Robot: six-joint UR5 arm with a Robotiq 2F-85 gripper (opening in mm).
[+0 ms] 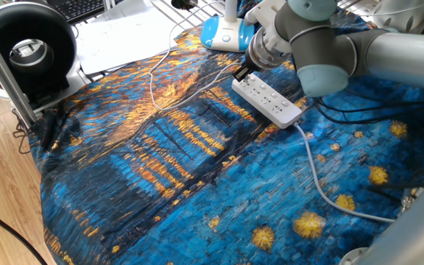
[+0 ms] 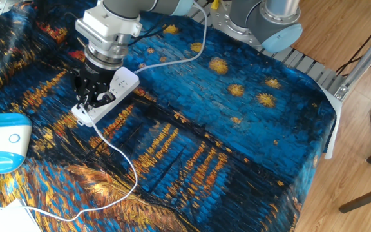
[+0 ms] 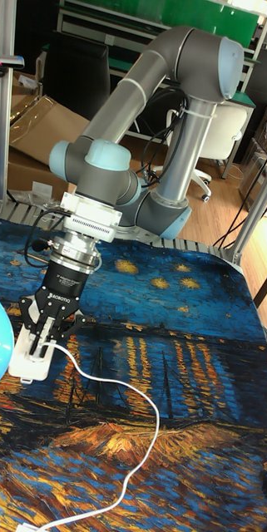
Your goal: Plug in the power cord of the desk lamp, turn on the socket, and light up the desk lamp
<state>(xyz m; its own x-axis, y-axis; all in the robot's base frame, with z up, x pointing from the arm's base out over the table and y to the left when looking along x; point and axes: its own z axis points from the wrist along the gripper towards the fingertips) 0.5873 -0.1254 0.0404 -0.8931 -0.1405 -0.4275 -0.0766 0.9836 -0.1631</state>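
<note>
the socket (image 1: 266,100) lies flat on a blue and gold painted cloth (image 1: 160,169), a long white strip set at a slant across the cloth, with its thick pale-grey cable (image 1: 316,173) leaving the end away from the lamp and curving off across the cloth. the gripper (image 2: 90,98) hangs at a tilt over the other end of the strip, the end nearest the lamp base (image 1: 227,33); in the tall fixed view its black fingers (image 3: 33,320) reach right down to the strip's top face. the jaws stand close together, with only a narrow gap, around something small and white at the strip's end that looks like the plug, though the fingers hide too much of it to tell whether they are pressing on it or merely standing beside it. the power cord (image 2: 122,158) comes out from under the fingertips, runs thin and white across the cloth in a loose loop and trails away toward the near edge in the other fixed view; in the tall fixed view the same cord (image 3: 125,391) bends down and off the bottom of the picture. the lamp base, blue and white, sits on the cloth near the strip's end but apart from it. beyond the cloth's edge stand a round black fan-like device (image 1: 24,51) and some white paper (image 1: 120,37).
</note>
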